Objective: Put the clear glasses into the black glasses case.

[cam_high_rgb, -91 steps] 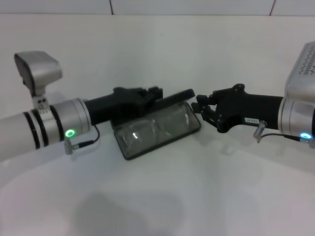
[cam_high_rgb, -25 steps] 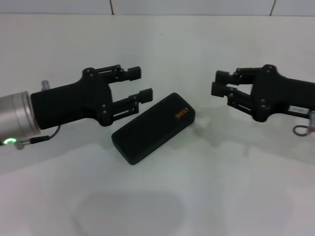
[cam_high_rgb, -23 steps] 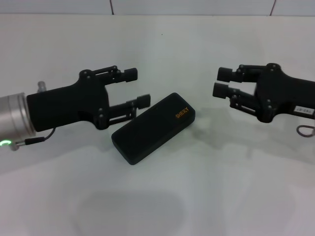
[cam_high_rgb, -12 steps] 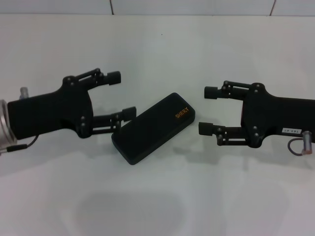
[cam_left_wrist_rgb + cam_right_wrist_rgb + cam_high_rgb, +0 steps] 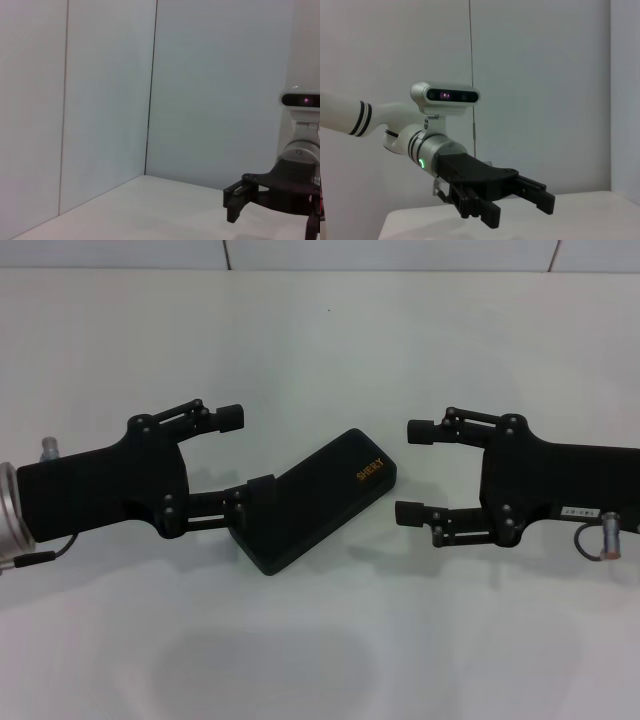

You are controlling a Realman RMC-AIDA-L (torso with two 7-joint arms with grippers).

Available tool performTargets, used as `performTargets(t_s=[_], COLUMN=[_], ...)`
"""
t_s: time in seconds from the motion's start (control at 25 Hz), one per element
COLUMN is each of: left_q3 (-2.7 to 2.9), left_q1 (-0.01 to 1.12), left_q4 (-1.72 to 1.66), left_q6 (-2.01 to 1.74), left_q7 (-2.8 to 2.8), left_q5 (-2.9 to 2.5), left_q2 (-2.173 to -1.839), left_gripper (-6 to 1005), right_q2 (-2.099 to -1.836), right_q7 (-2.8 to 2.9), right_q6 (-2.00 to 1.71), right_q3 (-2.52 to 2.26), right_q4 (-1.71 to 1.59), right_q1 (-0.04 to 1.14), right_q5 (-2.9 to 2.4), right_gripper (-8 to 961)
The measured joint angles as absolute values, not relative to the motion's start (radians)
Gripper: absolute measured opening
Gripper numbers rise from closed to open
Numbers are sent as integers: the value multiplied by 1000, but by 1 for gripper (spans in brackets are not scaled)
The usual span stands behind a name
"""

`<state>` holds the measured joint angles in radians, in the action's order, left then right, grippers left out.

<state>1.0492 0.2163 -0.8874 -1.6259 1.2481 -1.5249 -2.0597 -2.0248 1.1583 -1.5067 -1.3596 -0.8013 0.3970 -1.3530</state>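
The black glasses case [image 5: 315,500] lies shut on the white table, slanted, with gold lettering on its lid. The clear glasses are hidden from view. My left gripper [image 5: 247,451] is open at the case's left end. Its lower finger [image 5: 258,490] overlaps the case's near left corner in the head view; I cannot tell whether they touch. To the right of the case my right gripper [image 5: 414,471] is open and holds nothing, a short gap away. The right wrist view shows the left gripper [image 5: 517,210] open; the left wrist view shows the right gripper [image 5: 235,202].
The white table [image 5: 320,640] stretches around the case with nothing else on it. A pale panelled wall [image 5: 150,90] stands behind the table.
The case, earlier open with the clear glasses inside, is now shut. Both grippers have drawn back, opened and turned. In the last half second the left gripper's lower finger shifted slightly down in the head view, over the case's corner.
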Motion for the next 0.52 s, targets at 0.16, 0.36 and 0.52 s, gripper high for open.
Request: performTargets(t_s=[0.16, 0.36, 0.52], left_q3=[1049, 1049, 1049], left_q1=[215, 215, 215], left_q4=[-887, -888, -888], left_q6=[-1626, -1623, -1619], left_q7=[1248, 1247, 1247], left_q5=[-1526, -1527, -1527], left_q2=[-2060, -2060, -2061], left_gripper=[883, 883, 883], right_q2=[-2025, -2026, -2028], right_q7=[1158, 1158, 1157], right_q6=[-1502, -1502, -1503], right_q3=[-1363, -1364, -1364], right_q4=[-787, -786, -768], right_q1=[406, 414, 423], right_q5=[-1350, -1348, -1338], right_gripper=[834, 832, 832])
